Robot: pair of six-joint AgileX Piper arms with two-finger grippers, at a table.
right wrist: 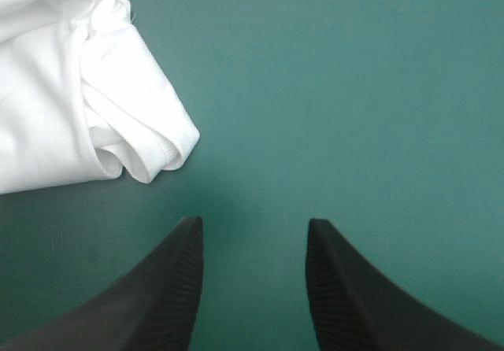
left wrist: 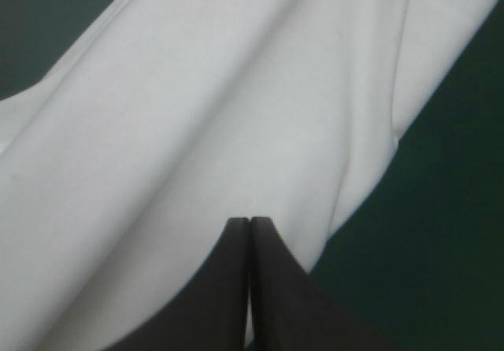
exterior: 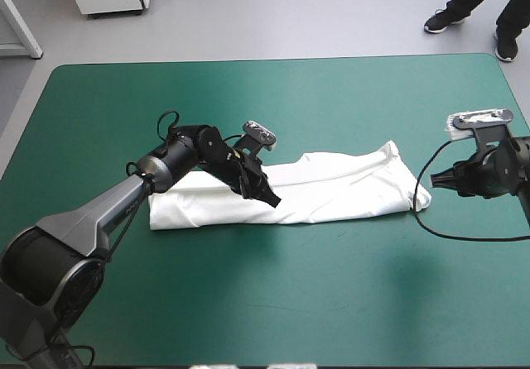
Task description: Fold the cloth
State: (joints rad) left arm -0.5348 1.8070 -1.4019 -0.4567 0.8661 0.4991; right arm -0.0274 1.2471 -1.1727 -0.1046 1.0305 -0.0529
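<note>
- The T-shirt (exterior: 331, 189) runs left to right across the worktop (exterior: 273, 303).
- Our left pincer (exterior: 270, 196) hovers shut above it mid-length; our right pincer (right wrist: 252, 223) gapes empty off its right end.

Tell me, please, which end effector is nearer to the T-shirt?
Left. The left end effector is shut above the T-shirt; the right end effector hangs open over the teal-green cover just off the shirt's right end.

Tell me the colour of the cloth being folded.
Plain white T-shirt, no print visible; clearest in the high view.
</note>
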